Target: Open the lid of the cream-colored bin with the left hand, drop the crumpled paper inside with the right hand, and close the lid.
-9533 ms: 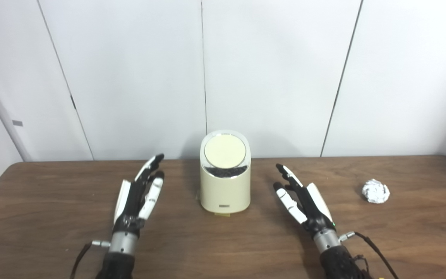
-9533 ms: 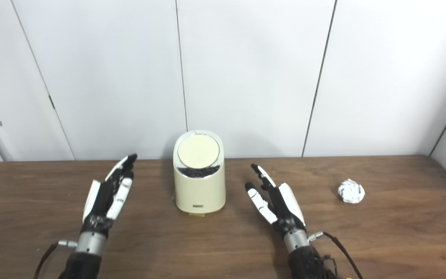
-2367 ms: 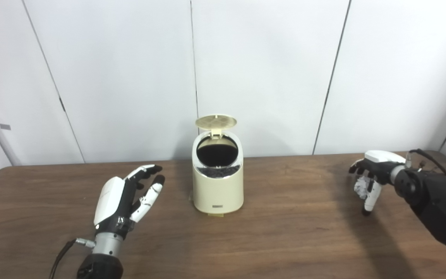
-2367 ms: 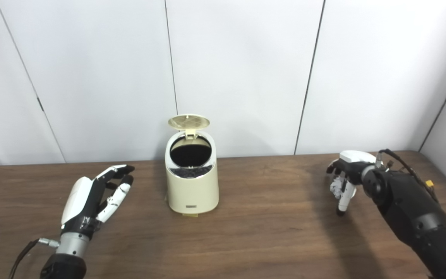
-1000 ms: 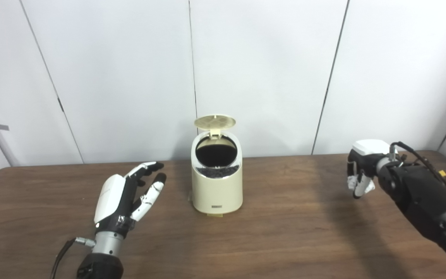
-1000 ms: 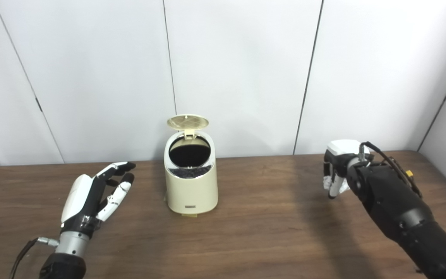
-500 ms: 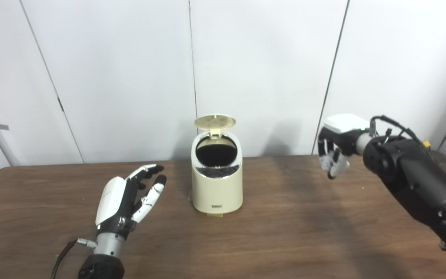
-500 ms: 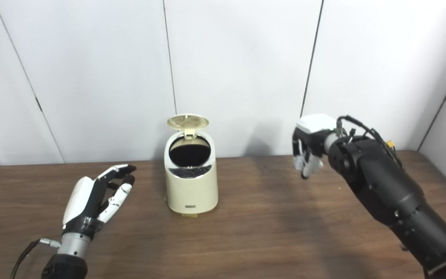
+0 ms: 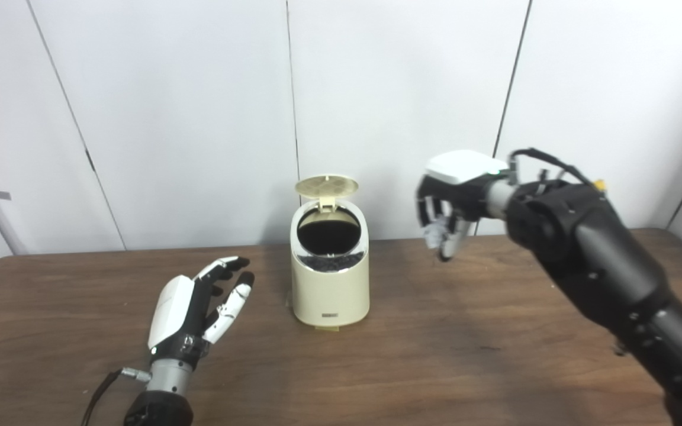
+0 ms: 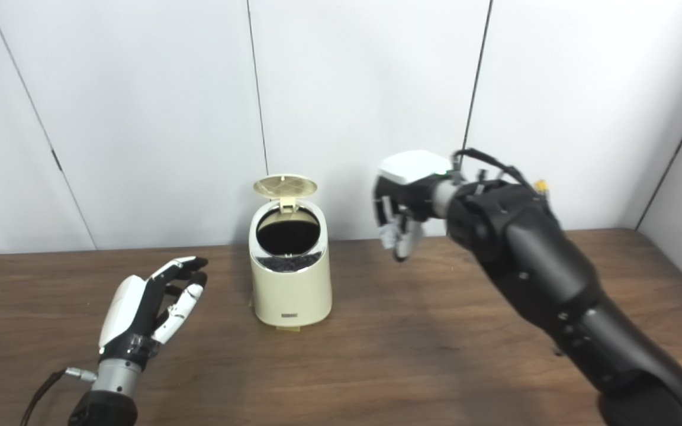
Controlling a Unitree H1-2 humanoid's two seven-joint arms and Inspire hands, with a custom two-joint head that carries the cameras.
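Carrying the crumpled paper (image 9: 434,235), your right hand (image 9: 450,198) now hangs in the air to the right of the cream-colored bin (image 9: 330,278), above the level of its opening and not yet over it; half a second ago it was further right and lower, and a second ago it was low near the table's right end. Its fingers (image 10: 401,239) curl downward around the white wad, which shows only in part between them, so you are grasping the paper rather than pinching it at the tips. The dark right forearm (image 9: 589,260) now crosses much of the right side of the view, where before it sat near the edge. The bin stands upright at the middle of the brown wooden table (image 9: 436,367), close to the white panelled wall (image 9: 199,118), as in the earlier frames. Its round lid (image 9: 326,186) is tipped up and back on its rear hinge, and the dark mouth (image 10: 288,226) is exposed, unchanged from 2.4 seconds ago, though closed at the start. Your left hand (image 9: 190,307) rests low over the table, left of the bin and apart from it, fingers spread and released, holding nothing, almost where it was a moment ago.
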